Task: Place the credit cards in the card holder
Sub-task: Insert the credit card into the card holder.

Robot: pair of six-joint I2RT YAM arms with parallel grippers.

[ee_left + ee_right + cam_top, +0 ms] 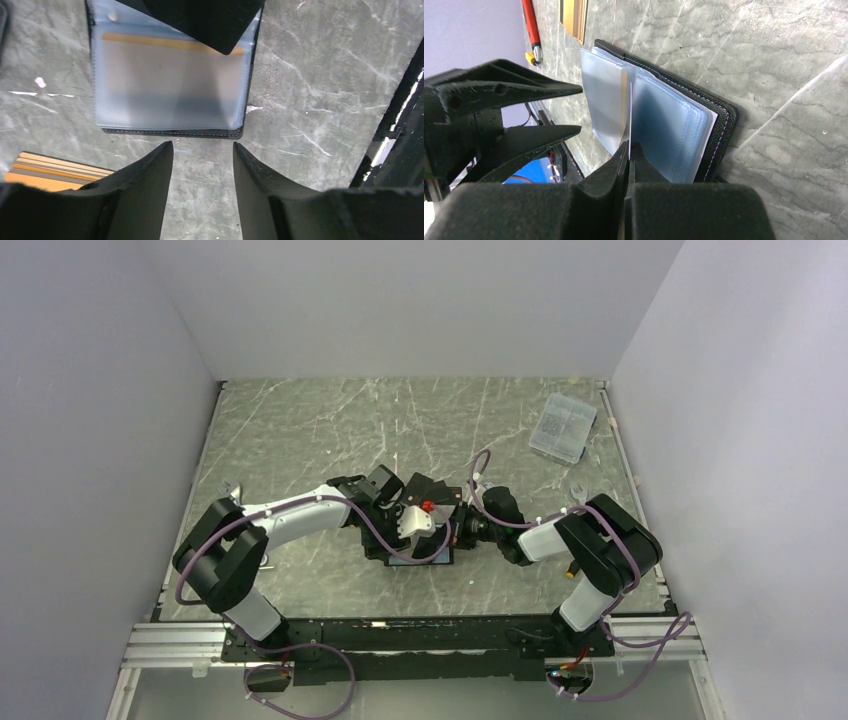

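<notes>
both arms [300, 508] have white links, black joints, looping purple cables [180, 580] and matte black tapered fingers [145, 185].

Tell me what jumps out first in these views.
The open card holder lies in the middle of the table. The right gripper pinches a thin leaf standing among its clear sleeves; sleeve or card, I cannot tell. The left gripper hovers open just short, an orange card beside it.

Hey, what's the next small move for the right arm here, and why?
Probably ease the right gripper forward so the black card it pinches slides toward a clear sleeve of the card holder. The card's corner overlaps the sleeve, and the left gripper stands open and empty beside the holder's edge.
</notes>
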